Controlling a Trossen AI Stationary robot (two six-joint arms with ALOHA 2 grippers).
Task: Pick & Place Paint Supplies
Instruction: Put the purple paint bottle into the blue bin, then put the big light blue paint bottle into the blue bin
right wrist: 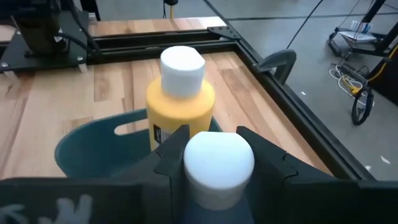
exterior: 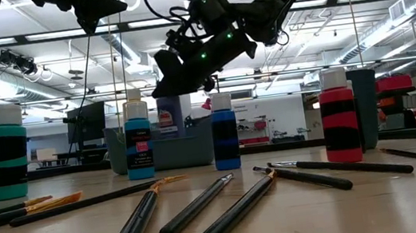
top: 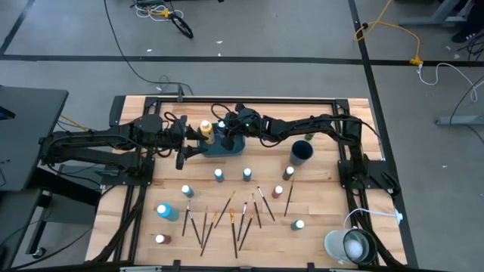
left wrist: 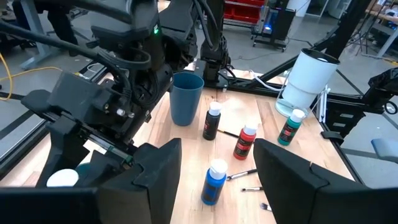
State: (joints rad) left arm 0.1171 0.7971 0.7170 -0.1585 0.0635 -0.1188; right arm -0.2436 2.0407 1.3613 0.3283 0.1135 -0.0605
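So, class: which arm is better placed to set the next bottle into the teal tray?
The right. Its right gripper already brackets a white-capped bottle over the teal rectangular tray, beside the yellow bottle. The left gripper is open and empty.

Grey concrete floor surrounds the wooden table, crossed by black tape lines and a yellow cable. Exposed ceiling with fluorescent strip lights.
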